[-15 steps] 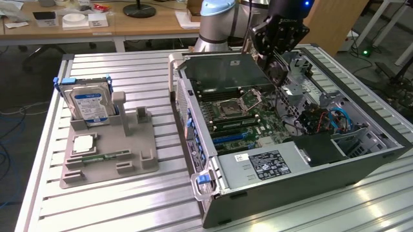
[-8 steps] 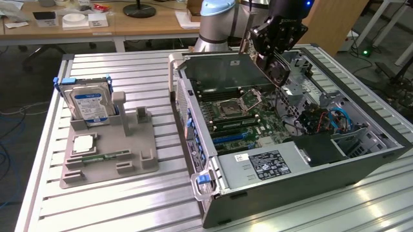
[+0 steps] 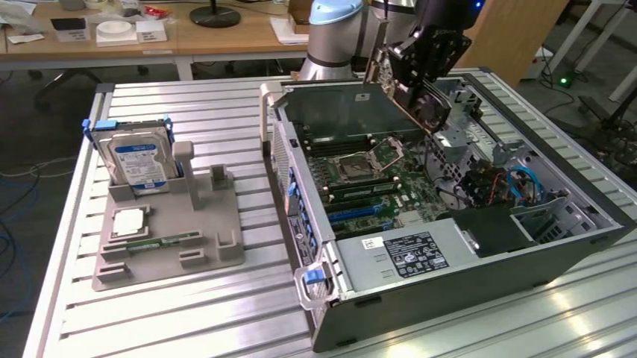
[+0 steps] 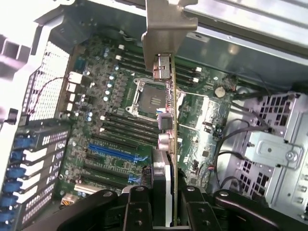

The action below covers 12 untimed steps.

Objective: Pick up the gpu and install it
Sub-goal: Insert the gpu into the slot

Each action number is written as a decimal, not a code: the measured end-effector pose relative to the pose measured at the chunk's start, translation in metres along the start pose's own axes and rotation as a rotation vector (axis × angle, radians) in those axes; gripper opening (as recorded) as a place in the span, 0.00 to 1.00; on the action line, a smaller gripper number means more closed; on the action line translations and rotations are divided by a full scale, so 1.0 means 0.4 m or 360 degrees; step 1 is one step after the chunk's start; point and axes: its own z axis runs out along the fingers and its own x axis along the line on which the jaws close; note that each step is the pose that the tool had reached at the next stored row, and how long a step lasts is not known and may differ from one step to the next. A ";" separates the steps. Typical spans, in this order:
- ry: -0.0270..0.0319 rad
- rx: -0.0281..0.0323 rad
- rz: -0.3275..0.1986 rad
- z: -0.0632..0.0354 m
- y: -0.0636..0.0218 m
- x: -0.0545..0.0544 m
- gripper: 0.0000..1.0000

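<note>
Black gripper (image 4: 163, 195) fingers (image 4: 139, 207) sit closest to the wrist camera, clamped on the gpu (image 4: 167, 125), one finger on each flat face of the card. I see the card edge-on from here, with its silver bracket (image 4: 166, 29) at the far end from the grip.

1. Position. In the exterior view the gripper (image 3: 420, 71) holds the gpu (image 3: 423, 101) in the air above the open computer case (image 3: 478, 261), tilted, over the far part of the motherboard (image 3: 368, 179). It touches no part of the board. The blue expansion slot (image 4: 113, 153) lies below and to one side of the card.

2. Handling. I judge the card light and stiff, but fragile: a thin circuit board with a fan and small soldered parts on its face. A grip across the two flat faces near one end, as now, seems sound, provided the pads bear on bare board and not on the fan. The bracket is the sturdiest part. The connector edge should be kept free of contact.

3. Surroundings. A hard drive (image 3: 139, 160) stands in the grey holder (image 3: 169, 224) on the table, well apart from the case.
</note>
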 end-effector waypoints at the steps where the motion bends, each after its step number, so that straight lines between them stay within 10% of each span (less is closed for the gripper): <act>1: 0.00008 -0.00002 -0.0022 0.000 0.000 0.000 0.28; 12: 0.00084 -0.00028 -0.0233 0.000 0.000 0.002 0.28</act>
